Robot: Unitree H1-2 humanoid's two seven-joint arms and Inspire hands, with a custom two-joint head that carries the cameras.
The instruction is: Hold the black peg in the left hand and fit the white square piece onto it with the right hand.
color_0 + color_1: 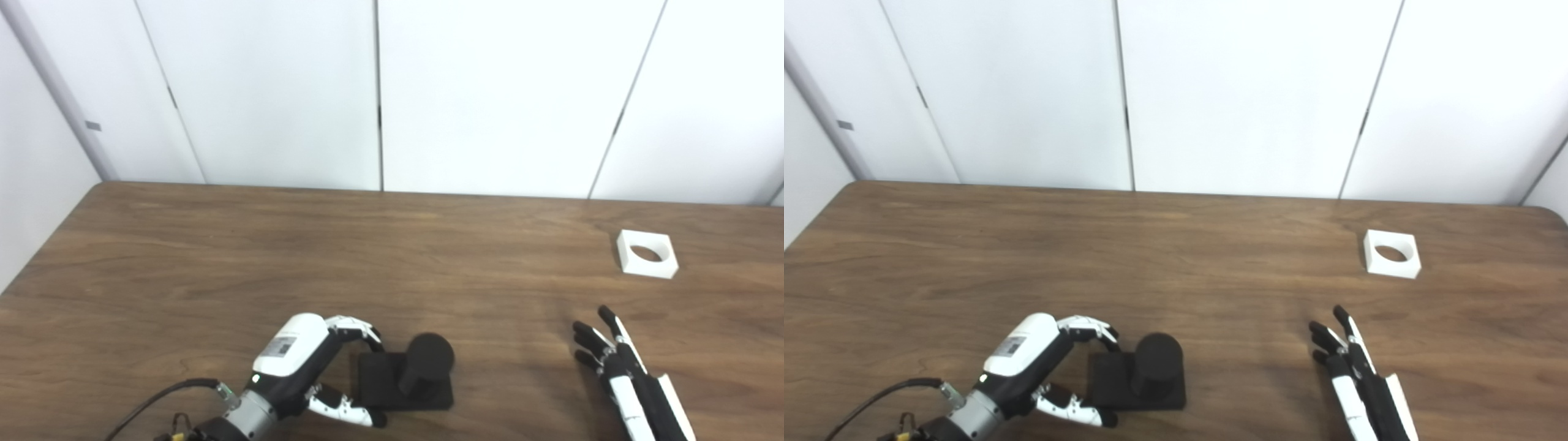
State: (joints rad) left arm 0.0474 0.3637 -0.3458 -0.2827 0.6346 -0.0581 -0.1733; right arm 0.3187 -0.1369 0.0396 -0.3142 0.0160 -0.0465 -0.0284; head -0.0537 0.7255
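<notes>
The black peg [422, 362], a round post on a square black base, stands on the wooden table [343, 257] near its front edge. My left hand [309, 367] is at the base's left side, fingers and thumb spread around that edge; whether they touch it I cannot tell. The white square piece [647, 253], with a round hole through it, lies flat at the far right of the table. My right hand [618, 367] hovers open near the front right, fingers stretched forward, well short of the white piece and holding nothing.
White wall panels [490, 92] rise just behind the table's far edge. A black cable [153, 398] trails from my left wrist at the bottom left. Bare wood lies between the peg and the white piece.
</notes>
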